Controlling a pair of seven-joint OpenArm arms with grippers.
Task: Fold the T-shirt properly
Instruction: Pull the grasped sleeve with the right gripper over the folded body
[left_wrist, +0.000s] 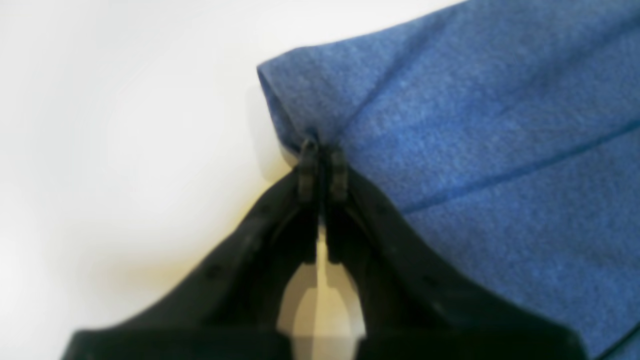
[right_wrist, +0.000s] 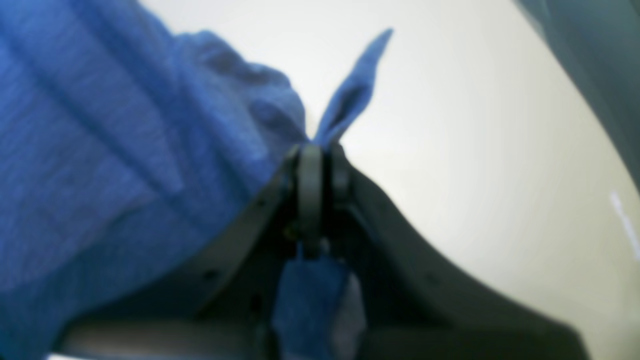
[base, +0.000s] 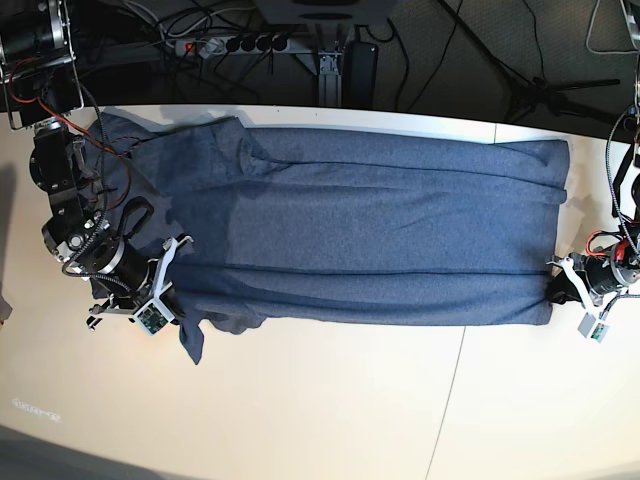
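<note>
Both jaws you have clamped on the T-shirt (base: 370, 230): left gripper (left_wrist: 322, 150) pinching a folded corner, right gripper (right_wrist: 320, 150) nipping a bunched edge. Its heathered blue-grey cloth lies stretched lengthwise across the pale bench (base: 330, 410), creased in long ridges. Cables and a power strip (base: 235, 43) crowd the floor behind.

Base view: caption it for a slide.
Both pincers, left and right, pinch the near edge of a blue-grey T-shirt spread across a pale table.
</note>
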